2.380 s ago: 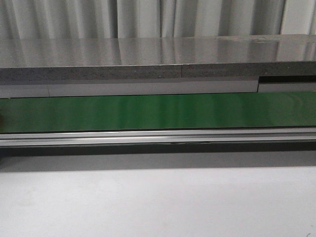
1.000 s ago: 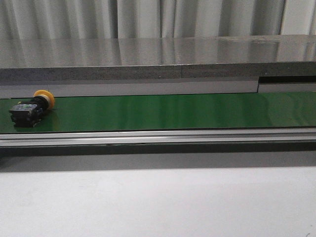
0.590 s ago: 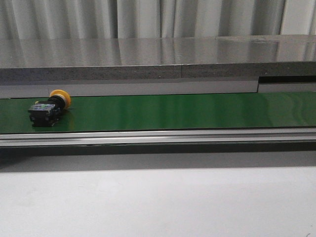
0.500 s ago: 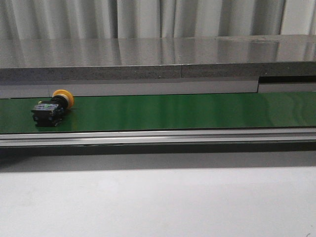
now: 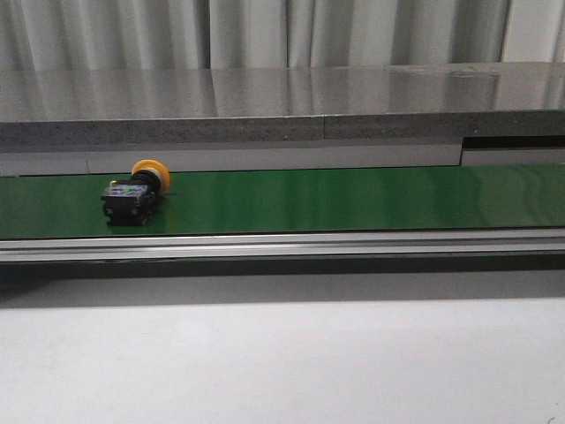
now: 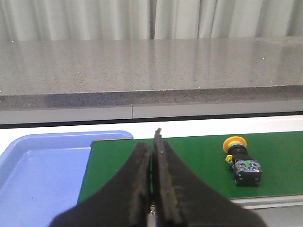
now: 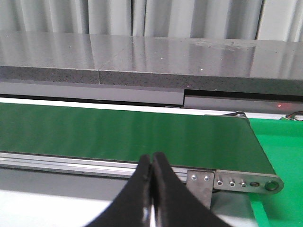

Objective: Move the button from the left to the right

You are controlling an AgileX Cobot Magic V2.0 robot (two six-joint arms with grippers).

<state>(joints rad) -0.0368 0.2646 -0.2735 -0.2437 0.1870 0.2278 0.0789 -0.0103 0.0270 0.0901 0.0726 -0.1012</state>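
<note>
The button (image 5: 135, 192), with a yellow-orange cap and a black body, lies on its side on the green conveyor belt (image 5: 353, 199) toward the left. It also shows in the left wrist view (image 6: 241, 160), with a small yellow-green tab beside the cap. My left gripper (image 6: 154, 146) is shut and empty, hanging near the belt's left end, apart from the button. My right gripper (image 7: 152, 163) is shut and empty over the near rail at the belt's right end (image 7: 236, 142). Neither gripper shows in the front view.
A blue tray (image 6: 42, 165) sits just past the belt's left end. A bright green surface (image 7: 279, 142) lies past the right end. A grey stone-look ledge (image 5: 282, 102) runs behind the belt, and an aluminium rail (image 5: 282, 243) along its front.
The button came into view at the left and has ridden the belt rightward, from the far left edge to about a quarter of the way across. No gripper shows in the earlier frames.
</note>
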